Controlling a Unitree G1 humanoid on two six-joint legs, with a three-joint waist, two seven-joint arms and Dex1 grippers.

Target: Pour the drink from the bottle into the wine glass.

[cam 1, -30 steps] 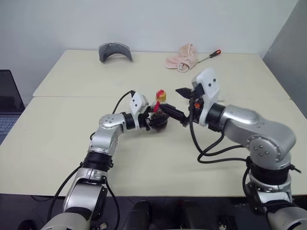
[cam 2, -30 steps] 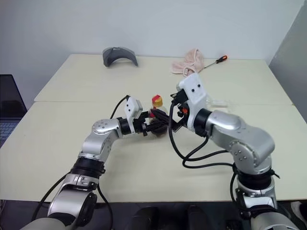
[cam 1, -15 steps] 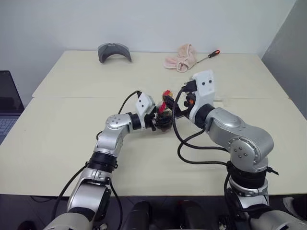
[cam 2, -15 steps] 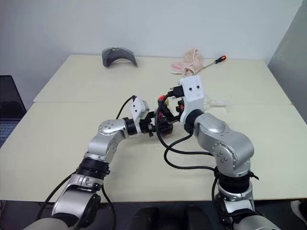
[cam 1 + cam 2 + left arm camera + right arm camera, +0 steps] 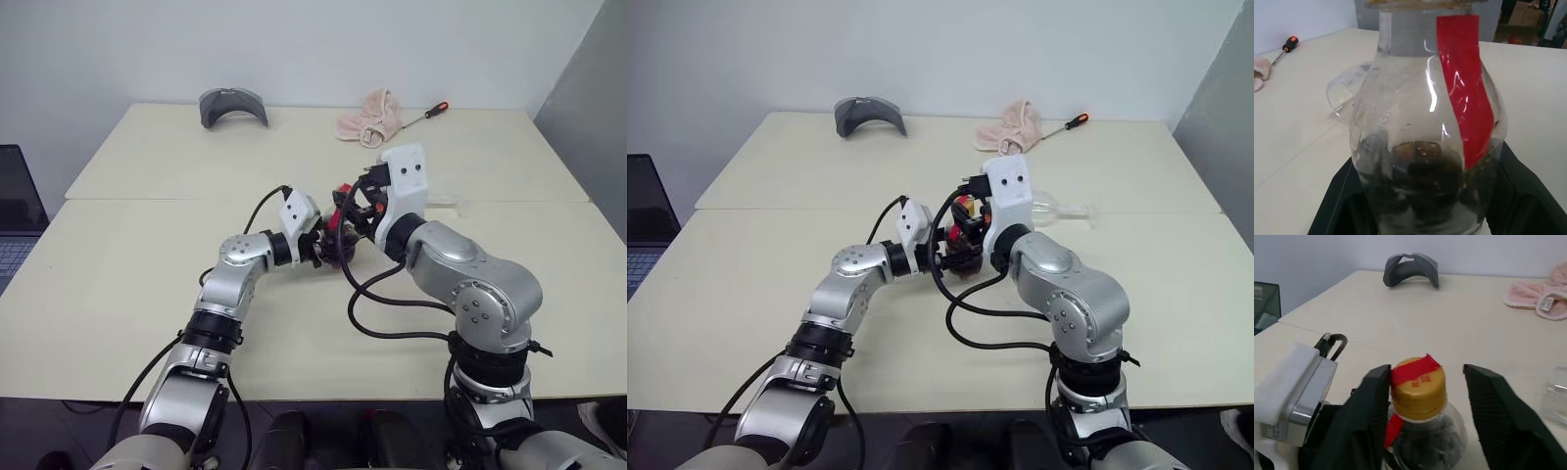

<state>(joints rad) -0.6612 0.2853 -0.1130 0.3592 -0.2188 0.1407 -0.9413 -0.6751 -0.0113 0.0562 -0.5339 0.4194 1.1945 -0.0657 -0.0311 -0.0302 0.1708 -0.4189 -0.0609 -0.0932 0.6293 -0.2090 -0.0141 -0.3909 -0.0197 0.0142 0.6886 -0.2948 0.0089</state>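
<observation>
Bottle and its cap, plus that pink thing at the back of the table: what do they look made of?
The bottle: probably clear, glossy plastic; you see through it to dark drink, and highlights streak its wall. Its cap: likely matte yellow plastic under a red strip. The pink thing: soft cloth, rumpled and folded.

Wine glass (image 5: 1058, 209) mostly behind right arm.

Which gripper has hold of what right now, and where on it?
The left gripper holds the bottle by its round body. The right gripper has its fingers on either side of the cap, one touching, the other apart, so no grip there yet.
</observation>
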